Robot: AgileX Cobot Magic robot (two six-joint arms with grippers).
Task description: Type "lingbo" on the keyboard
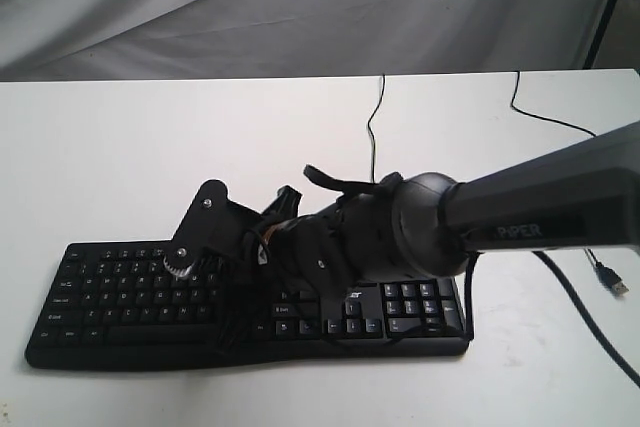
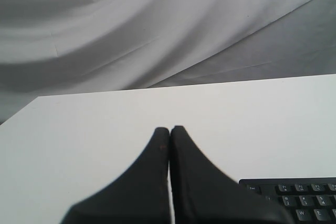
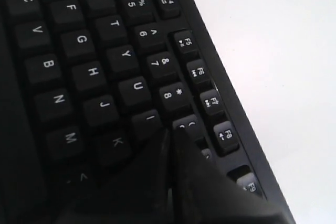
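Note:
The black keyboard (image 1: 120,297) lies along the front of the white table (image 1: 120,147). My right arm reaches across from the right. Its right gripper (image 1: 188,252) points down onto the letter keys left of the keyboard's middle. In the right wrist view the right gripper (image 3: 172,130) is shut and empty on the keyboard (image 3: 79,51), its tips at the seam between the I key (image 3: 149,121) and the 9 key (image 3: 186,125). The left gripper (image 2: 169,128) is shut on nothing above bare table, with a corner of the keyboard (image 2: 299,200) beside it. It does not show in the exterior view.
The keyboard's thin cable (image 1: 372,127) runs to the table's back edge. A loose black cable with a USB plug (image 1: 615,282) lies at the right. A grey cloth (image 1: 300,7) hangs behind, and a dark stand leg (image 1: 603,7) is at the back right.

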